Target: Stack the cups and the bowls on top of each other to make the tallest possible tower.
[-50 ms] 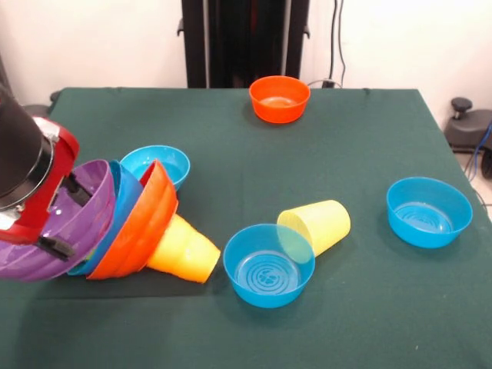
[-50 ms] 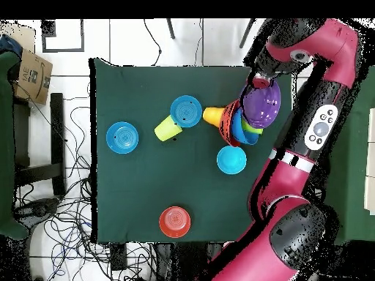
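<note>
Tower (image 1: 131, 223) toppled on the surface (image 1: 346, 138), with the gripper (image 1: 65, 215) astride the rim of its purple bowl (image 1: 77, 223).
Whether the gripper is clamped on the rim cannot be told; righting beside the yellow cup (image 1: 319, 224) is judged next.

I work in what looks like a lab or test room. My table (image 2: 132, 212) wears a dark green cloth and stands on a pale tiled floor (image 2: 132, 44), with loose cables (image 2: 66, 212) tangled all round it (nobody has tidied them). A cardboard box (image 2: 34, 75) sits aside, against plain white walls (image 1: 400, 38).
</note>
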{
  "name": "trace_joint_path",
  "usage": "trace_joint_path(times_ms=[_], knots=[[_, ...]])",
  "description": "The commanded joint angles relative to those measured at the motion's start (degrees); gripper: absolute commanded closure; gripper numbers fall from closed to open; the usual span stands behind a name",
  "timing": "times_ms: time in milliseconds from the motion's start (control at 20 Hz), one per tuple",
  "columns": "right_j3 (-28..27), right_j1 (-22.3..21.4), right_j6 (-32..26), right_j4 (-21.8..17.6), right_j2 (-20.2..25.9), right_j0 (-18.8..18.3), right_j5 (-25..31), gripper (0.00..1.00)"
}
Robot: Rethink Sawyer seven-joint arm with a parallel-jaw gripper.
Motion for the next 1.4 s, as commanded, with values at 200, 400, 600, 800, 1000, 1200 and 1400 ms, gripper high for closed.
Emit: trace_joint_path(times_ms=[200, 400, 600, 800, 1000, 1200, 1400], knots=[[2.94, -3.75, 9.32, 0.27, -11.57, 5.3, -1.44, 0.0], [5.07, -4.34, 10.2, 2.32, -14.92, 5.23, -2.44, 0.0], [5.65, -4.32, 11.67, 4.5, -16.72, 5.79, -3.3, 0.0], [5.05, -4.39, 11.94, 5.34, -18.21, 6.78, -3.37, 0.0], [3.43, -5.72, 10.62, 3.41, -19.75, 8.64, -1.34, 0.0], [1.36, -7.21, 8.51, -0.55, -20.93, 11.27, 1.54, 0.0], [0.25, -9.28, 6.27, -4.8, -22.48, 13.6, 4.32, 0.0]])
